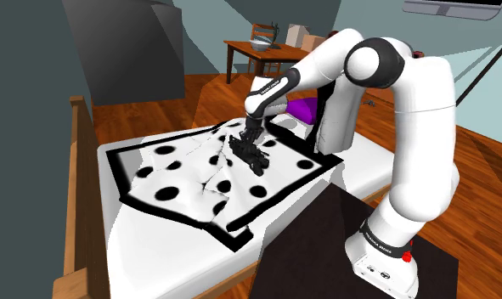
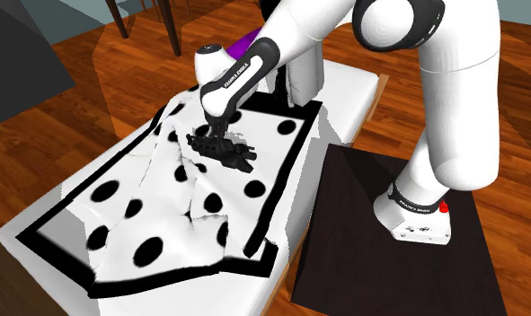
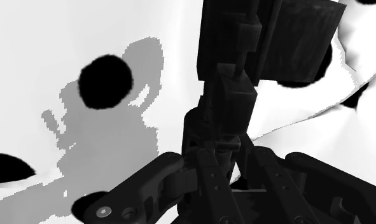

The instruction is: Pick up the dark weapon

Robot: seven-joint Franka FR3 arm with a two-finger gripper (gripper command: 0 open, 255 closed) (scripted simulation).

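I am looking at a bedroom with a wooden floor (image 1: 215,93) and a small wooden table (image 1: 256,53) at the far wall. A bed (image 1: 155,255) with a white mattress and a wooden frame takes up the middle. A rumpled white blanket (image 1: 181,174) with black dots and a black border is spread over it. The white arm (image 1: 427,110) rises from its dark stand (image 2: 344,224) at the shoulder view's right and bends down over the blanket's far part. Something purple (image 1: 305,109) lies behind the arm on the bed's far side. The dark weapon (image 1: 252,155) sits directly under the gripper (image 1: 250,133), over the dotted blanket. In the wrist view the black fingers (image 3: 174,178) pinch its narrow part, and its grey shadow falls on the blanket beside it. I cannot tell whether it is clear of the cloth.
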